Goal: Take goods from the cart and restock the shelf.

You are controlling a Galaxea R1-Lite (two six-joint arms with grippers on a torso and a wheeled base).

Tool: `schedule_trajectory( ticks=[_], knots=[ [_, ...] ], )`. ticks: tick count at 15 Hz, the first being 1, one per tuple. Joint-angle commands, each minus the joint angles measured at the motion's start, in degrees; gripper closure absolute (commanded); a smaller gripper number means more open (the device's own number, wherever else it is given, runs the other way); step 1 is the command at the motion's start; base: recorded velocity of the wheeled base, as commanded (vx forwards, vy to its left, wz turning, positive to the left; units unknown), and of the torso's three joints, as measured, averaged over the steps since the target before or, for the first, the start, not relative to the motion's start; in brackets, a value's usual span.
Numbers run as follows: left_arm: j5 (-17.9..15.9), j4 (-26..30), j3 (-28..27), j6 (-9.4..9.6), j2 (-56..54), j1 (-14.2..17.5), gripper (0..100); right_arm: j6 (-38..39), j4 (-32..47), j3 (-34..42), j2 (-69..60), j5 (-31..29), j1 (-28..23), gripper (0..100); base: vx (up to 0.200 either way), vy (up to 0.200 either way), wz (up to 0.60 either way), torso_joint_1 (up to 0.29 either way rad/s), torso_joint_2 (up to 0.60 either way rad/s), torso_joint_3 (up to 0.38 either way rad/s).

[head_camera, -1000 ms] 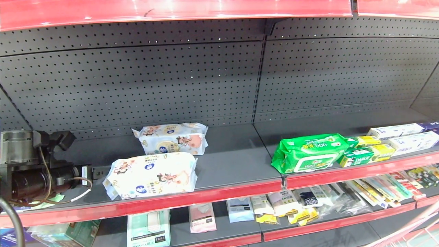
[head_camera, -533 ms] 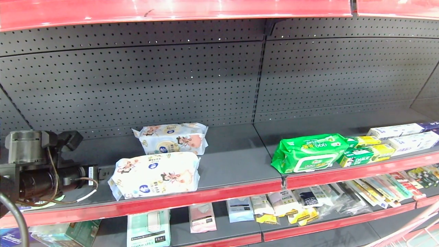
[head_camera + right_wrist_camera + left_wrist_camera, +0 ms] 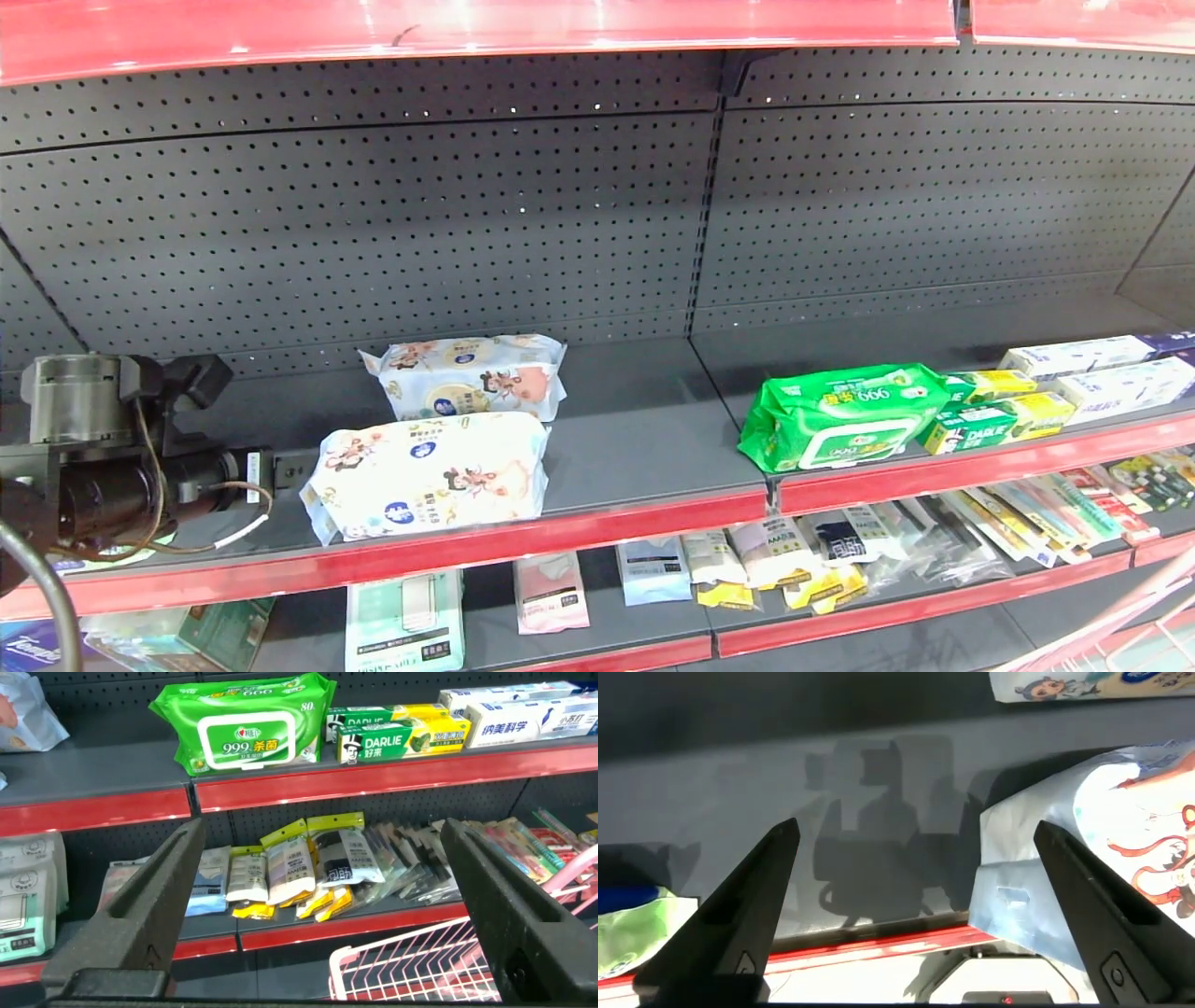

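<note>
Two grippers and four lots are entered, nearest first, each placed by the front pack point(image 3: 428, 476).

1. Cart point(image 3: 411, 966). Pink-and-white wire basket, below and right of the front pack. It is judged to be kept close so that goods can be lifted out with little travel.
2. Right gripper point(image 3: 322, 826). Fingers are spread wide and nothing is held. It is hung near the cart, lower than the front pack, and is judged ready for the next item.
3. Left gripper point(image 3: 915, 831). Fingers are spread wide and nothing is clamped. It is set at the left end of the front pack, level with it, and the pack's crimped end lies just beside one finger. Contact cannot be confirmed.
4. Front pack. A plump, soft wipes pack, white film printed with cartoon figures and blue roundels. It is laid flat on the shelf point(image 3: 635, 448), long side along the red lip, fully supported.
5. Rear pack point(image 3: 467, 375). Same print, laid flat behind the front pack, apart from it. A front-to-back row is judged to be intended.
6. Green pack point(image 3: 840, 411). Well to the right of the front pack, with boxes point(image 3: 990, 411) beyond it.
</note>
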Motion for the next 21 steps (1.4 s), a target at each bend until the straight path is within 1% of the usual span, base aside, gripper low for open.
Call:
schedule_trajectory(
  ticks=[1,7,10,21],
  knots=[
    [0.01,-0.07,0.09,0.00,-0.15,-0.21,0,0.01,0.02,0.01,0.04,0.01,0.02,0,0.000,0.000,0.00,0.000,0.00,0.000],
    [0.01,-0.07,0.09,0.00,-0.24,-0.56,0,-0.08,0.02,0.01,0.04,0.01,0.02,0,0.000,0.000,0.00,0.000,0.00,0.000],
    [0.01,-0.07,0.09,0.08,-0.50,-1.35,0,-0.08,0.02,0.10,0.04,0.01,0.02,0,0.000,0.000,0.00,0.000,0.00,0.000],
    [0.01,-0.07,0.35,0.08,-0.68,-1.44,0,-0.08,0.02,0.01,0.04,0.01,0.02,0,0.000,0.000,0.00,0.000,0.00,0.000]
  ],
)
